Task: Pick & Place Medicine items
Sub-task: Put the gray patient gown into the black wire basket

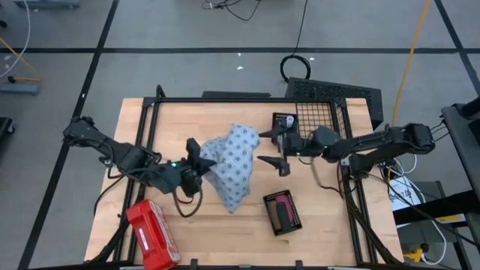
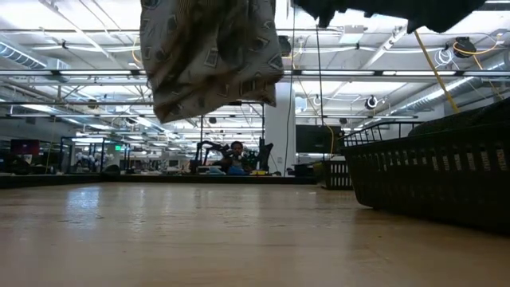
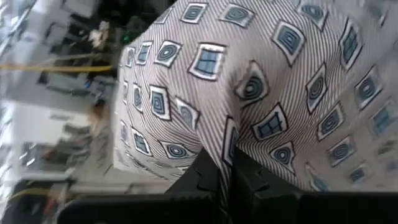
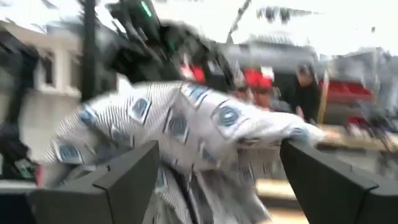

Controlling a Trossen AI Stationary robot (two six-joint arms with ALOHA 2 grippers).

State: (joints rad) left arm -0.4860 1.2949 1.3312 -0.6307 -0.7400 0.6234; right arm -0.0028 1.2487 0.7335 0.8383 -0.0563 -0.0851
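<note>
My left hand (image 1: 201, 166) is clamped on the patterned cloth (image 1: 231, 161), lifted off the counter (image 1: 322, 225). My right hand (image 1: 271, 148) hangs spread wide beside it.

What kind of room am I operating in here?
Most likely a large open robotics lab or workshop: the low view shows exposed ceiling trusses with strip lights, more workstations behind the wooden table, and a seated person far back.

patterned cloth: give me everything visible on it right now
The cloth is soft pale fabric with fine stripes and blue-white square motifs. It hangs bunched and draped, lifted clear of the wooden table, as the low view shows. The left tool is shut on a fold. The right tool stands open at its other side, seemingly not gripping.
</note>
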